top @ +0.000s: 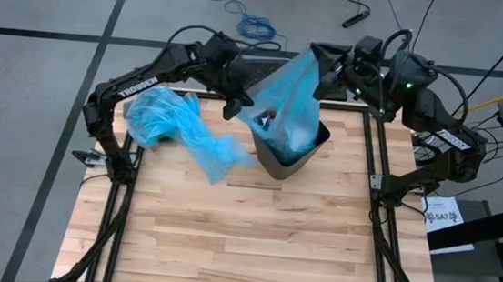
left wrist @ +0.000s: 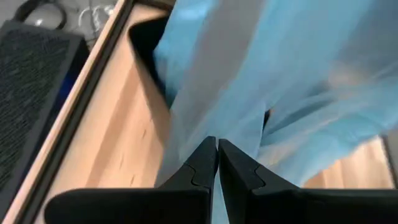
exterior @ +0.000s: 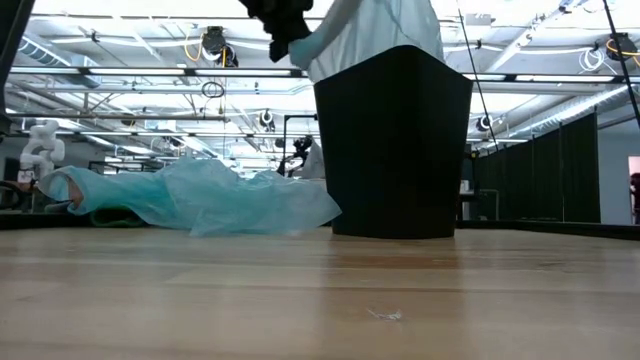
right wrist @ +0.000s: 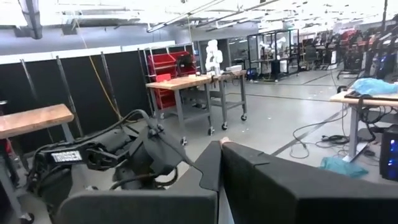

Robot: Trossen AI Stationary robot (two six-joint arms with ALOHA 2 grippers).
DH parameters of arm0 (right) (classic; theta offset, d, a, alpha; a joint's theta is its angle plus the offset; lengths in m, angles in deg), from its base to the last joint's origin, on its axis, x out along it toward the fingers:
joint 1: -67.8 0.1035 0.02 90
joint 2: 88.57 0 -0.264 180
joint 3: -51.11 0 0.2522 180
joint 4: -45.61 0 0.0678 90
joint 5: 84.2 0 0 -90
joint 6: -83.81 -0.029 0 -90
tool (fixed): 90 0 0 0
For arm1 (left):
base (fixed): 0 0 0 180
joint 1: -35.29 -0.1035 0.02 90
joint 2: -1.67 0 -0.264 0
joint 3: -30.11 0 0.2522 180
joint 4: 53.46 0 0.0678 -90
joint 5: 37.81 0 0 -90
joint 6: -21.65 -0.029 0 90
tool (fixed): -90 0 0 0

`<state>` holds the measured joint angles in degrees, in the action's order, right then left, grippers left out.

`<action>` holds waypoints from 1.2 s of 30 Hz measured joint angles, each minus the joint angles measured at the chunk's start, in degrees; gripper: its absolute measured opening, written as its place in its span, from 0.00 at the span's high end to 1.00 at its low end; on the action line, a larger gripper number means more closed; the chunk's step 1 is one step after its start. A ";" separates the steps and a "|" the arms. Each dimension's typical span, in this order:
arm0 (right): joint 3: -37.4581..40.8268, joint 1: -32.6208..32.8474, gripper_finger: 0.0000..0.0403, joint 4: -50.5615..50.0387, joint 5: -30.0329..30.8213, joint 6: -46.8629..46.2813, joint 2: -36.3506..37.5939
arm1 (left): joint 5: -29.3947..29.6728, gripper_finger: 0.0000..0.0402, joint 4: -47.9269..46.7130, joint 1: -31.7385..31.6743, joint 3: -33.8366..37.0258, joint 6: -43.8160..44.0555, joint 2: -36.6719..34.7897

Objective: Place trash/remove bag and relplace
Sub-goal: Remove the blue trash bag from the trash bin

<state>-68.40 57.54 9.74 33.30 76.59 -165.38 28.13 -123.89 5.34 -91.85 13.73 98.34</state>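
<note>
A bare stretch of pale wooden worktop fills the foreground, seen from above. Farther back, toward the rear edge, a black trash bin stands upright, a light blue plastic bag rising out of its mouth and stretched up and back. Dark shapes show low inside the bag at the bin's mouth, too small to tell what they are. To the left of the bin, a second light blue bag lies crumpled on the worktop, one tail of it reaching nearly to the bin's foot; the table-level camera shows the same bag slumped flat beside the bin.

The left gripper hangs at the bag's left edge just above the bin's rim. Its wrist camera shows the two dark fingers almost pressed together, only a thin slit between them, with blue film right at their tips; whether film is caught in that slit cannot be told. The right gripper is at the bag's upper corner behind the bin, its fingers pressed together, a pale sliver showing at their tips; from above they seem to pinch the lifted corner of the bag.
</note>
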 joint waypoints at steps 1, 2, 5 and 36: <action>0.00 -0.25 1.00 0.08 -0.02 0.22 0.04 | 1.49 0.94 -0.96 0.00 0.00 -0.18 -0.02; 0.00 -0.30 1.00 0.02 -0.01 0.28 0.04 | 3.38 0.94 -1.72 0.00 0.00 -0.30 -0.06; 0.02 -0.29 1.00 -1.27 -0.01 -0.71 0.02 | 7.14 0.94 -2.17 -0.03 0.00 -0.35 -0.10; -0.02 -0.41 1.00 -7.26 2.55 -6.76 -0.22 | -1.01 0.98 47.57 -5.02 57.27 30.43 -31.87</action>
<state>-68.42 57.12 2.48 35.86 69.84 -165.60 27.11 -76.32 0.31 -34.58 44.16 66.47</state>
